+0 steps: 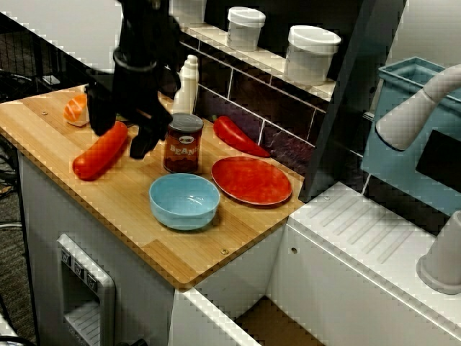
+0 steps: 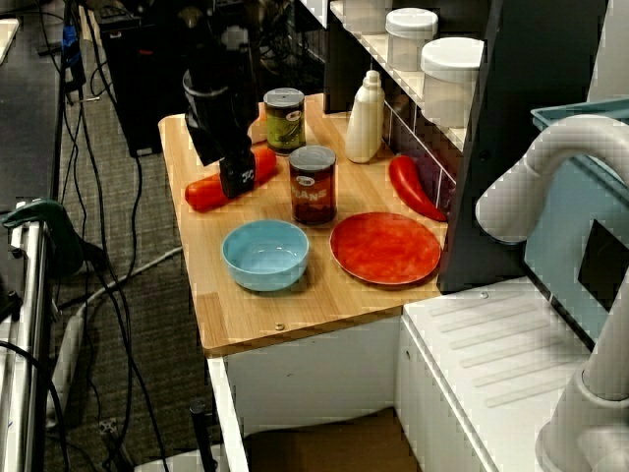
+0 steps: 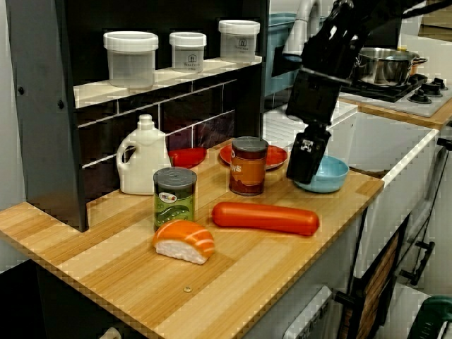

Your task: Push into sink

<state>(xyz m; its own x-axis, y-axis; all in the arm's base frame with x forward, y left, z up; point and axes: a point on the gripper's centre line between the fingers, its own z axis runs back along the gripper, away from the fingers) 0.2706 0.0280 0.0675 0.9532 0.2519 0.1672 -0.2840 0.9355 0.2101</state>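
The light blue bowl [image 1: 184, 200] [image 2: 265, 254] [image 3: 333, 174] sits upright and empty near the wooden counter's front edge. The sink [image 1: 270, 318] [image 2: 324, 447] [image 3: 395, 141] is the white-walled basin beside the counter's end, with only a bit of its brownish floor showing. My black gripper [image 1: 121, 133] [image 2: 236, 177] [image 3: 305, 159] hangs open over a long red sausage [image 1: 97, 155] [image 2: 201, 194] [image 3: 265, 217], one finger above it and the other off toward the bowl. It is apart from the bowl, further from the sink than the bowl is.
A beans can [image 1: 183, 143], a red plate [image 1: 251, 179] and a red pepper [image 1: 238, 135] stand close behind the bowl. A white bottle [image 1: 187, 85], a green can [image 2: 284, 120] and a sushi piece [image 3: 183, 240] lie further back. A grey faucet [image 1: 418, 108] and a teal bin [image 1: 403, 122] are beyond the sink.
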